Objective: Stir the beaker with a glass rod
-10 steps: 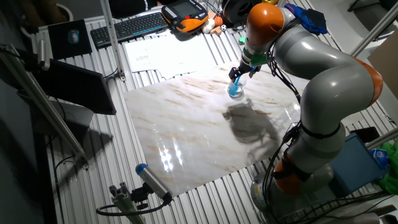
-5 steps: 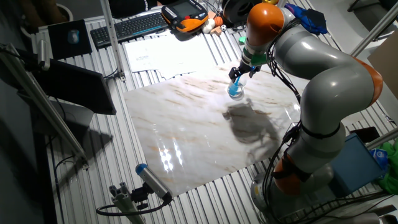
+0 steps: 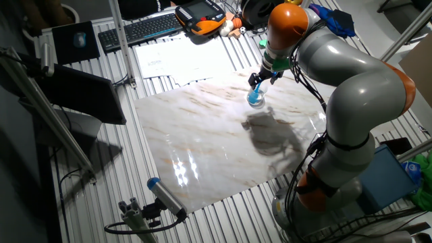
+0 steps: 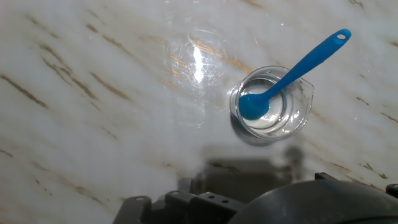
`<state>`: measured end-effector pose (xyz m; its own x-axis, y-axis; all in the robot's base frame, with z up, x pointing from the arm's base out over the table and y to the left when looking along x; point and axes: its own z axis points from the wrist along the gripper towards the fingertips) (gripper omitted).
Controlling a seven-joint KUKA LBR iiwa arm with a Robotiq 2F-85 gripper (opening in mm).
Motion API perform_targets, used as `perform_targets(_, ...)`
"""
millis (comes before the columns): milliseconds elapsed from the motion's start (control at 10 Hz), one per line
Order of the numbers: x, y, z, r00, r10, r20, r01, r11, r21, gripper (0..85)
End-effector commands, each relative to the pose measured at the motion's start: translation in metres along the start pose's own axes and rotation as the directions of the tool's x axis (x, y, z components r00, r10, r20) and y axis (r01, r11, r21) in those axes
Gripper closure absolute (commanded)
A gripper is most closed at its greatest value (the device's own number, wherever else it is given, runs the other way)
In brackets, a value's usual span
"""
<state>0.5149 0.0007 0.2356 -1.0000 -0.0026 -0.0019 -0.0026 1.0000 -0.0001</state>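
We are seeing the beaker (image 4: 271, 103) standing upright on the marble slab (image 4: 93, 93), with the rod (image 4: 292, 73), a blue spoon-like stick, already leaning inside it, its broad end resting in the liquid and its handle jutting over the rim. In the fixed view our gripper (image 3: 260, 79) is hovering right at the beaker (image 3: 256, 98); its fingers are open, not pinching the handle. We are judging the insertion done and the stirring not under way.

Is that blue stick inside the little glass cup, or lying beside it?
Inside. The blue stick leans in the upright beaker, its rounded end at the bottom, its handle over the rim.
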Motion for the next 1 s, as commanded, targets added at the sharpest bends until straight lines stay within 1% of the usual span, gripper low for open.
perform_targets(0, 0.0000, 0.0000, -0.0001, 1.000, 0.000, 0.000, 0.000, 1.000, 0.000, 85.0)
perform_targets(100, 0.0000, -0.0001, -0.0002, 0.903, -0.366, -0.226, 0.354, 0.931, -0.094, 85.0)
perform_targets(300, 0.0000, -0.0003, -0.0003, 0.903, -0.367, -0.225, 0.354, 0.930, -0.095, 85.0)
perform_targets(500, 0.0003, -0.0008, -0.0002, 0.902, -0.372, -0.218, 0.359, 0.928, -0.100, 85.0)
perform_targets(600, 0.0005, -0.0016, -0.0004, 0.906, -0.366, -0.212, 0.351, 0.931, -0.105, 85.0)
perform_targets(700, 0.0006, -0.0024, -0.0005, 0.922, -0.330, -0.203, 0.315, 0.944, -0.102, 85.0)
perform_targets(800, 0.0007, -0.0058, -0.0015, 0.952, -0.251, -0.177, 0.235, 0.966, -0.107, 85.0)
perform_targets(900, 0.0011, -0.0098, -0.0023, 0.973, -0.192, -0.128, 0.179, 0.978, -0.103, 85.0)
